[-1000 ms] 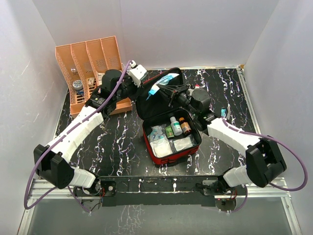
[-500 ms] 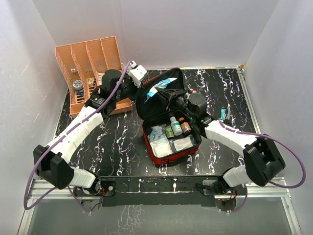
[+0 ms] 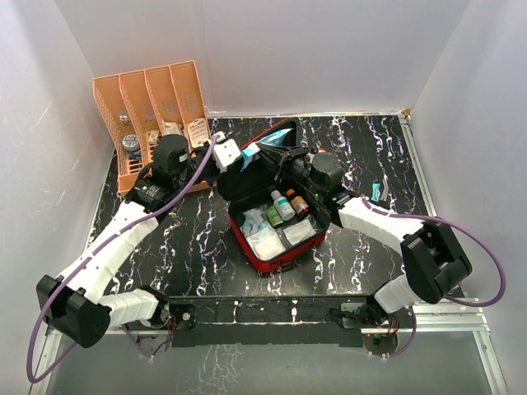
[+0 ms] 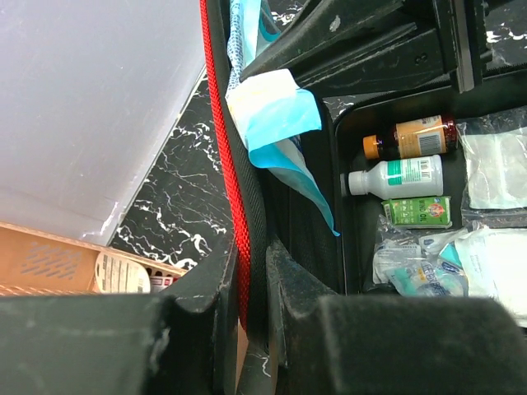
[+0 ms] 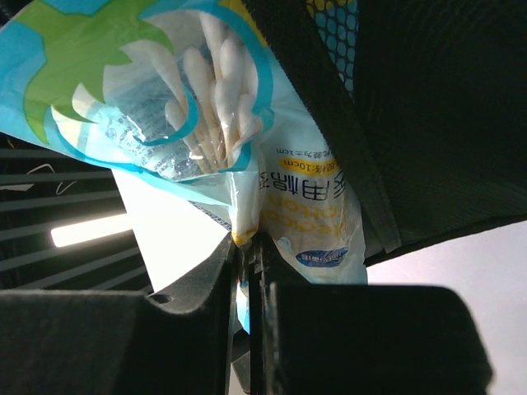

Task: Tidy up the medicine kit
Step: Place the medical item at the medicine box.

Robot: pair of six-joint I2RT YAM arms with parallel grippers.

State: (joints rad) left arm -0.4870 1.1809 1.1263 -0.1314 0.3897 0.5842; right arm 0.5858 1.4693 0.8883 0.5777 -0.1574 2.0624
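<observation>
The left tool (image 4: 245, 288), nearly closed, pinches the raised lid (image 4: 237, 164) of the medicine kit (image 3: 278, 262), which lies open on the desk (image 3: 189, 239) below it. The right tool (image 5: 245, 271) is clamped on a swab packet (image 5: 214, 123) and seems to be tucking it inside the lid just ahead. Next it should push deeper, then release.

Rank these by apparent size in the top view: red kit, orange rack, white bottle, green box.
1. The kit and the rack: look alike, so unranked; the rack is partly hidden.
2. The white bottle.
3. The green box.
</observation>
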